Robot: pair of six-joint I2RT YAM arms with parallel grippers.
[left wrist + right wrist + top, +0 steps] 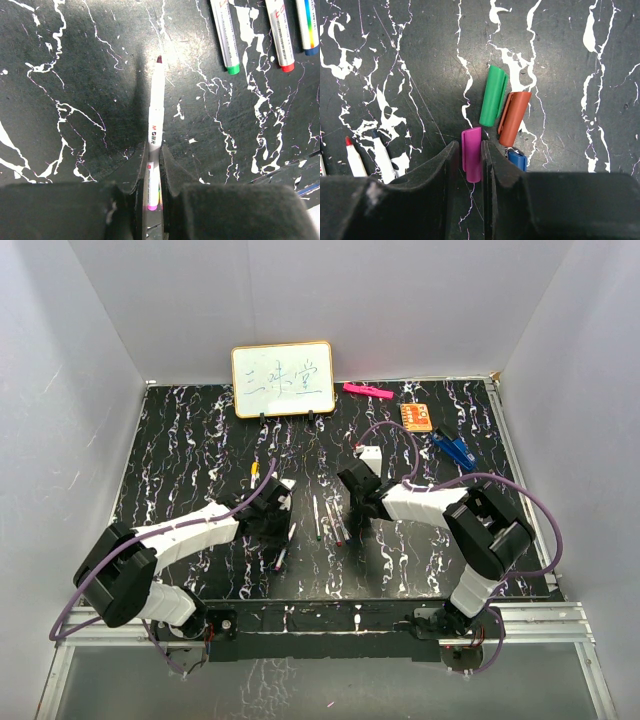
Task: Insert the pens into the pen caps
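Where the overhead camera gives only two black wrists hunched over the middle of the marbled counter, the wrist cameras show what each is about. The left jaws are pinching a dark-tipped pen low on its white barrel. It runs straight out from between the fingers, tip pointing away from the wrist. Beyond it, at the upper right of that view, lie a green-ended pen, a red-ended pen and a blue-ended pen.

The right wrist view has the caps, which I cannot pick out from above. A purple cap lies on the counter between the right jaws, which stand close on either side of it. Whether they actually grip it I cannot tell. Just past it a green cap and a red cap lie side by side, and a blue cap peeks out beside one finger. A red-tipped pen and a blue-tipped pen lie uncapped at the lower left.

Only the overhead view takes in the far edge: a whiteboard, a pink bar, an orange card and a blue clip.
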